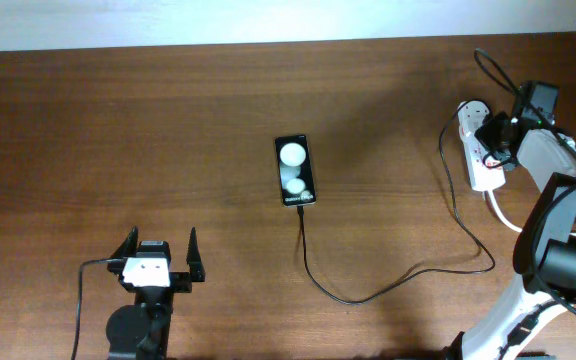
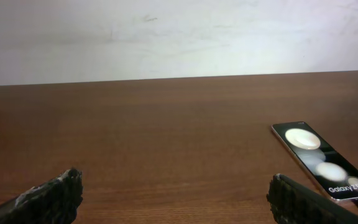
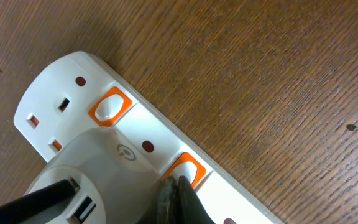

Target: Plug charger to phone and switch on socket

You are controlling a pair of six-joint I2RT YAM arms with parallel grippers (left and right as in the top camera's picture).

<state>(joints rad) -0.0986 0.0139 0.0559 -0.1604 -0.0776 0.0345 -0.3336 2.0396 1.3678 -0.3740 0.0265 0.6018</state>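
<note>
At the bench's (image 1: pixel 118 120) far right lies the socket (image 1: pixel 475 150), with a white adapter (image 3: pixel 104 177) seated in it. The right hand (image 3: pixel 178 190), fingers closed together, touches its tip to an orange switch (image 3: pixel 190 168) just beside the adapter. The charger (image 1: pixel 368 296), a thin black cable, loops across the bench to the near end of the phone (image 1: pixel 295 170), which lies flat mid-bench. The left hand (image 1: pixel 161 240) hovers wide and empty near the front edge, well apart from the phone.
</note>
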